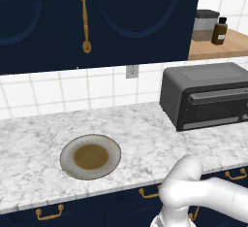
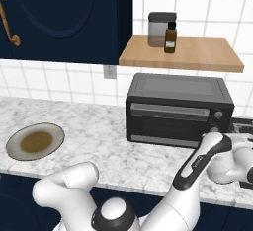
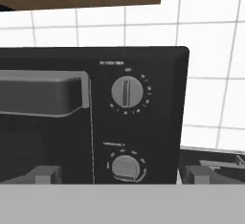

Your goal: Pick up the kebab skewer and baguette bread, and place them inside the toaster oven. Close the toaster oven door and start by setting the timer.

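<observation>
Marble tabletop in left base view carries a brown-centred plate, bare, w/ the toaster oven well apart at right, its door up and shut; can't spot skewer or baguette anywhere, prob. inside already, tho the dark glass hides that. Right base view: arm reaches round to the oven's right front corner, wrist near the knobs; jar and brown bottle sit on the wood shelf above, clear of the work, nothing blocks the approach. Hand view: claw spread wide, holding nothing, tips straddling the lower knob, while the upper dial sits higher. Risk, imo: labels too small to read, so it may grab the wrong knob, or tips slip off the round face w/o turning it.
</observation>
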Tool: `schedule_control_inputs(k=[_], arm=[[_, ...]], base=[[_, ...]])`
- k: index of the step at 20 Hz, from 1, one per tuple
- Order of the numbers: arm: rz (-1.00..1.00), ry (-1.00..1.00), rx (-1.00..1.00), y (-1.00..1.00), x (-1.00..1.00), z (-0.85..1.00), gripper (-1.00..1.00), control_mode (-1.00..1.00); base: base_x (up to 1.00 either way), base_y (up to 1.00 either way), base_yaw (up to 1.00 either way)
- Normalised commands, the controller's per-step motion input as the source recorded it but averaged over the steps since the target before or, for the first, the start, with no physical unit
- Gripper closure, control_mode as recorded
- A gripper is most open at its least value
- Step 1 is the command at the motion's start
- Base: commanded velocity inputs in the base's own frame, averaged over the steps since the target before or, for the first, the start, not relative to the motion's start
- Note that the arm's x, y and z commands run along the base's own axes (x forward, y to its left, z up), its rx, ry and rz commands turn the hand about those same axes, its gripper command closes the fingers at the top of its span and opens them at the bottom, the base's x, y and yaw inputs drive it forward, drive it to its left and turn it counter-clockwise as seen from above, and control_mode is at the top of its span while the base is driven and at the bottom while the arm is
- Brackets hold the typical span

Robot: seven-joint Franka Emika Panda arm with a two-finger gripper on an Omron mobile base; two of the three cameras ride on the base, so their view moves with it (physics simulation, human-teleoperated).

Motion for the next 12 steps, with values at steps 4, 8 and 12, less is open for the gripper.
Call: schedule_control_inputs(k=[4, 8, 12], arm=[[-0.06, 0.0, 0.01, 0.0, 0.12, 0.02, -1.0, -1.0], [-0.03, 0.0, 0.04, 0.0, 0.02, 0.11, -1.0, -1.0], [0.0, -0.03, 0.2, -0.01, 0.0, 0.04, -1.0, -1.0]], base=[[0.0, 0.0, 0.0], [0.0, 0.0, 0.0], [0.0, 0.0, 0.0]])
